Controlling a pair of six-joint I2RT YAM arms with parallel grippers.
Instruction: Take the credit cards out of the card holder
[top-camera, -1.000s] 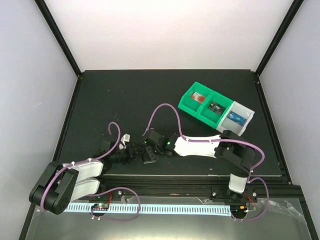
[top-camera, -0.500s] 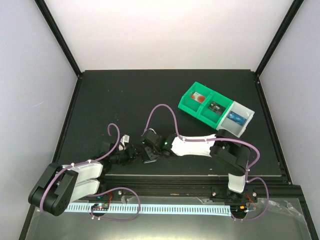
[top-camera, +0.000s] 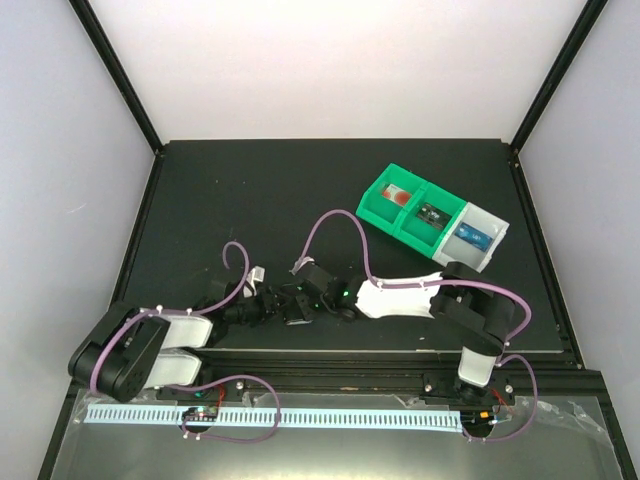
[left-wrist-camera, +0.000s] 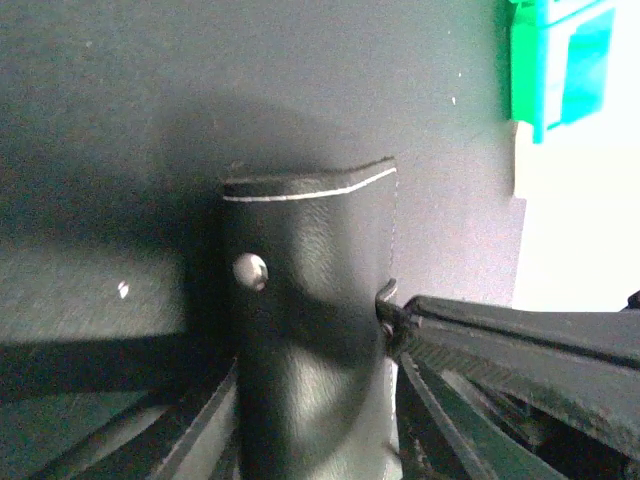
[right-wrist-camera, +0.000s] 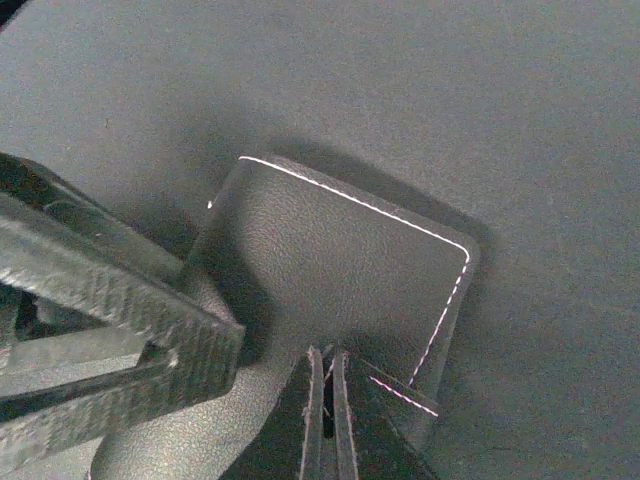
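Note:
The card holder (top-camera: 293, 312) looks dark here, leather-like with white stitching and a metal snap. It sits near the table's front, between both grippers. In the left wrist view it (left-wrist-camera: 310, 300) stands between the fingers of my left gripper (left-wrist-camera: 310, 440), which is closing on it. My right gripper (right-wrist-camera: 325, 385) is pinched shut on a flap of the holder (right-wrist-camera: 350, 270). In the top view my left gripper (top-camera: 272, 305) and right gripper (top-camera: 302, 298) meet at the holder. A bright-blue credit card (top-camera: 470, 237) lies in the tray's pale end compartment. No card shows in the holder.
The green-and-grey compartment tray (top-camera: 375, 205) stands at the back right, with a red-and-white item (top-camera: 398, 195) and a small dark green item (top-camera: 431, 213) in it. Purple cables loop over both arms. The black mat's front edge runs just below the grippers.
The left arm has swung up and inward. The right arm's wrist has shifted slightly right and down. Both grippers stay at the holder.

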